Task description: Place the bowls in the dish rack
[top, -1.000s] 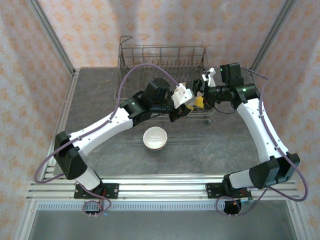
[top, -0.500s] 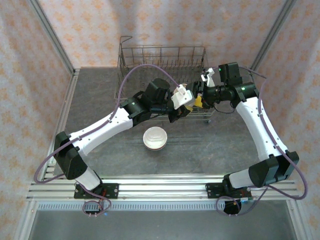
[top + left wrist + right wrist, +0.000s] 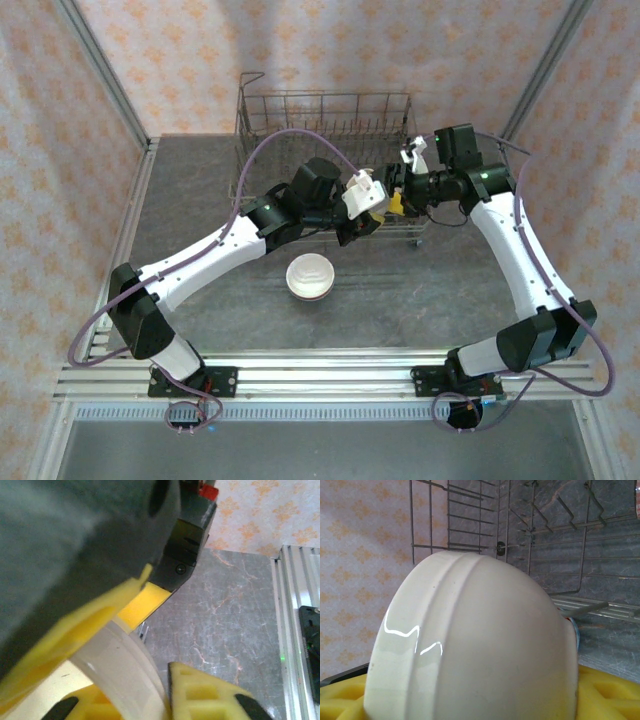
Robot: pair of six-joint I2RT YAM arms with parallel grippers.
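Note:
A cream bowl hangs over the front edge of the dish rack, held between both arms. My right gripper is shut on it, a yellow finger low on each side of its wall. The bowl's rim also sits between the yellow fingers of my left gripper, which touch it. In the top view my left gripper and right gripper meet tip to tip. A white bowl stands upright on the table in front of the rack.
The rack's wire tines and side walls stand close behind the held bowl. The grey marbled table is bounded by patterned walls and an aluminium rail at the near edge. A purple cable loops over the left arm.
My right gripper has closed in on the cream bowl. My left arm has hardly moved; the white bowl stays put.

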